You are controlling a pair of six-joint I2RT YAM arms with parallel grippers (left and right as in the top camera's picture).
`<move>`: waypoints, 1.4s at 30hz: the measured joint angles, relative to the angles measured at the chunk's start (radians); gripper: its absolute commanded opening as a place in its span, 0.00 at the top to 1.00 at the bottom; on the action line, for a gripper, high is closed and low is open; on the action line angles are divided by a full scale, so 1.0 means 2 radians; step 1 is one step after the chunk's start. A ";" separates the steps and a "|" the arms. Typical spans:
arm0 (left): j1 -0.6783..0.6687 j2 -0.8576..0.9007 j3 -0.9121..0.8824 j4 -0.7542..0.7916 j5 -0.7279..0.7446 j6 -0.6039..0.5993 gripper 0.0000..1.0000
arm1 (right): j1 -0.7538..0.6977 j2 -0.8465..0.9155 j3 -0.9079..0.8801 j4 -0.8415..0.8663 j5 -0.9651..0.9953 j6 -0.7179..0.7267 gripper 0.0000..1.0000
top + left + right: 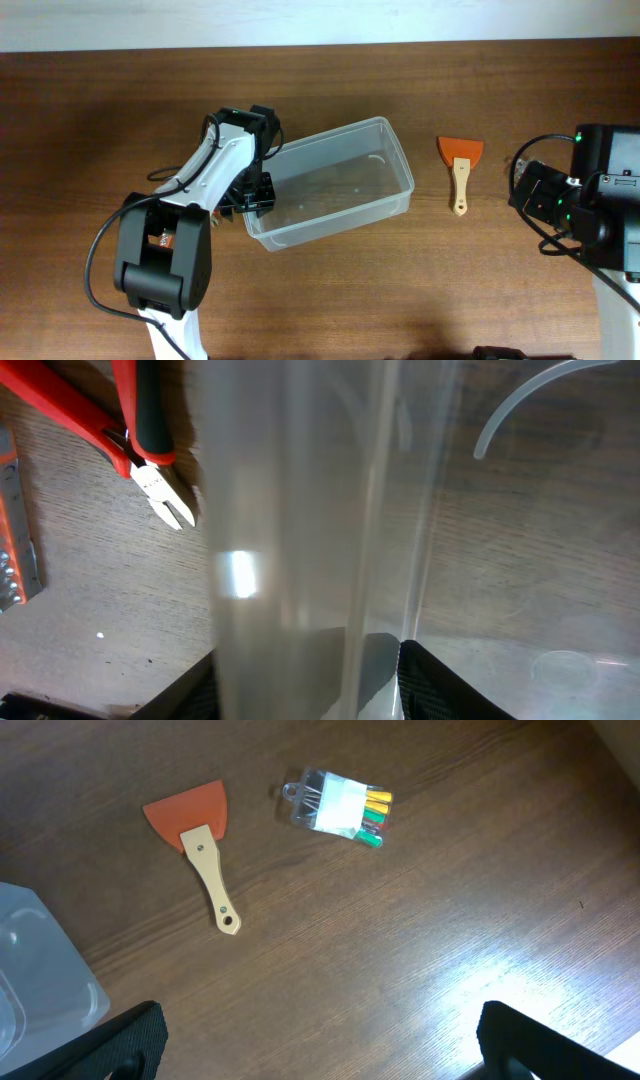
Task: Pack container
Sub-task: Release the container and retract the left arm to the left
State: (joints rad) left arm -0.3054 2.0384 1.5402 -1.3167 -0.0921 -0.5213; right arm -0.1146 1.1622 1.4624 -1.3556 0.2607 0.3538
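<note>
Left gripper [253,196] is half open, with the container [402,168] wall between its fingers; right gripper [320,1032] is hanging wide apart

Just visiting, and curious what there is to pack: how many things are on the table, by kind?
clear container: 1
orange-bladed scraper: 1
red-handled cutters: 1
clear packet of coloured pieces: 1
orange-and-metal tool, mostly out of frame: 1
Total: 5

The brown wooden table [90,120] had fine dark lines in it. A pale strip [300,20] ran behind its far edge. A bright patch of light [525,982] shone on the wood.
</note>
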 measured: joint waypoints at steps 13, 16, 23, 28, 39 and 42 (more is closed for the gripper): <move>0.000 0.000 0.001 0.002 -0.007 0.002 0.47 | 0.000 0.000 0.000 0.000 0.000 0.000 0.02; 0.000 0.003 0.014 -0.001 -0.009 0.010 0.47 | 0.000 0.000 0.000 0.000 0.000 0.000 0.01; 0.000 0.007 0.067 -0.011 -0.009 0.028 0.47 | 0.000 0.000 0.000 0.000 0.000 0.000 0.01; 0.000 0.007 0.104 -0.019 -0.009 0.040 0.46 | 0.000 0.000 0.000 0.000 0.000 0.000 0.01; 0.000 -0.004 0.201 -0.055 -0.043 0.052 0.43 | 0.000 0.001 0.000 0.018 -0.094 -0.063 0.01; 0.000 -0.038 0.210 -0.048 -0.058 0.057 0.42 | 0.000 0.009 0.001 0.010 -0.189 -0.130 0.28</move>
State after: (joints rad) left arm -0.3054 1.9629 1.9602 -1.4136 -0.2077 -0.4080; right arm -0.1146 1.1797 1.4635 -1.3361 -0.1169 0.0948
